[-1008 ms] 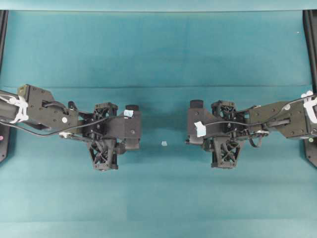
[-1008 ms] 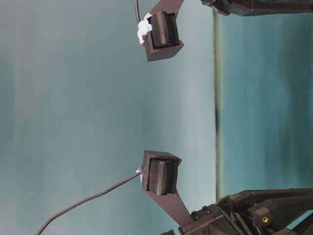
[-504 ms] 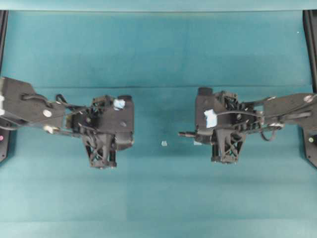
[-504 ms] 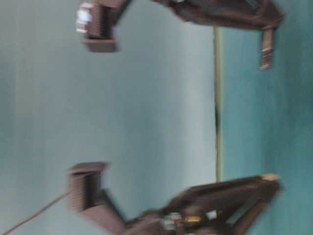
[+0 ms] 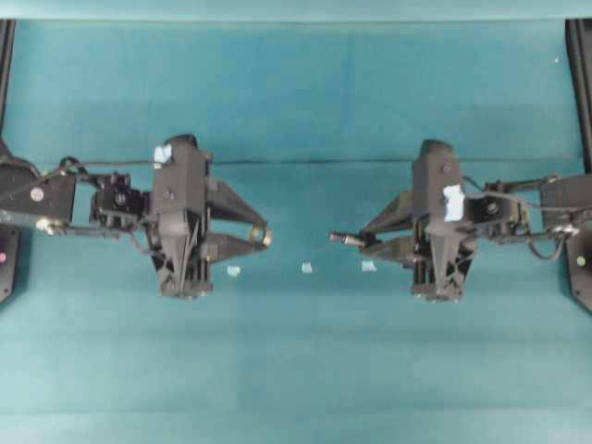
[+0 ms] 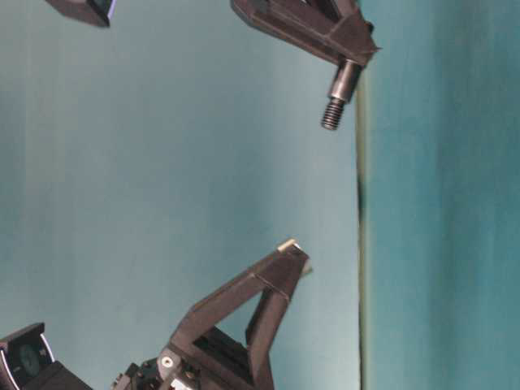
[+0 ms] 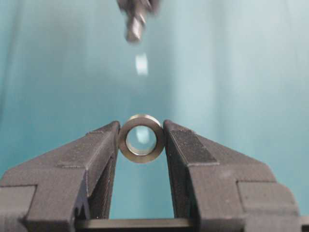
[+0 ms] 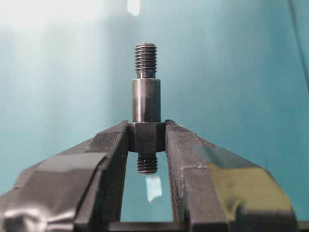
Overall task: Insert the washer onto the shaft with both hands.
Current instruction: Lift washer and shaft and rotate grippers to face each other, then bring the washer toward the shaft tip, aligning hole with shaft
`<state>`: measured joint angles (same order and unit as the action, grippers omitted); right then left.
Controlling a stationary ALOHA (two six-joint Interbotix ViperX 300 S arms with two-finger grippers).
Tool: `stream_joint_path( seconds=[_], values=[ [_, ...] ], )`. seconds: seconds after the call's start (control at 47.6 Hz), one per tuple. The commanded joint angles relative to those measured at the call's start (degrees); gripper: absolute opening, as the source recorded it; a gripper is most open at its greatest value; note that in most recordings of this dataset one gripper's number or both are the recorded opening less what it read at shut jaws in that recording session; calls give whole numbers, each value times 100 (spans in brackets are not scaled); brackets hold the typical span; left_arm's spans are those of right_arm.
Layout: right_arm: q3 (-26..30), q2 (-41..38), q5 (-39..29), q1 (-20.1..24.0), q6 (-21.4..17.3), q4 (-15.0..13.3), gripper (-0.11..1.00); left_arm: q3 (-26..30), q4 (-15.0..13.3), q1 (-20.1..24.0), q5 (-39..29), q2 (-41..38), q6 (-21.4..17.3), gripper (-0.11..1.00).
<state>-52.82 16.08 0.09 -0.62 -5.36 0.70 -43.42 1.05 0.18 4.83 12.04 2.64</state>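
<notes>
So we've got both arms up off the teal cloth-covered table [image 5: 296, 92], facing each other across the middle. Our left black two-fingered gripper [image 7: 141, 140] is clamped on the small thick silvery-brass metal washer [image 7: 141, 138], pinched right at the fingertips [image 7: 104, 137] with its hole pointing straight ahead, so we can see the teal table through it. In the overhead view the washer [image 5: 266, 235] is just a little glint at the tip of the left gripper [image 5: 265, 235].

Our right black gripper [image 8: 147, 137] is clamped on the short dark grey stepped metal shaft [image 8: 146, 99], gripping it around the blocky middle section. A threaded end sticks out forward past the fingertips [image 8: 179, 140] and another threaded stub shows behind them. From overhead the shaft [image 5: 347, 239] points left toward the washer, with a clear gap between the two. In the table-level view the shaft [image 6: 340, 93] hangs from the right gripper, well apart from the left one [image 6: 290, 248].

Three small pale tape scraps [image 5: 306, 267] lie on the table, only the middle one under that gap.
</notes>
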Motion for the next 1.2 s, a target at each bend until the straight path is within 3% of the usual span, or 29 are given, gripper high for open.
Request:
stream_joint_path(
  seconds=[0.0,0.567,1.176],
  values=[
    [0,97,167,9,-70,18,0,97,9,-18,132,70,0,35],
    [9,-290,1160,9,-79,18,0,88,0,-9,1055,35,62,35],
    [9,-633,1907,105,-88,18,0,281,0,-9,1248,-334,79,35]
  ],
)
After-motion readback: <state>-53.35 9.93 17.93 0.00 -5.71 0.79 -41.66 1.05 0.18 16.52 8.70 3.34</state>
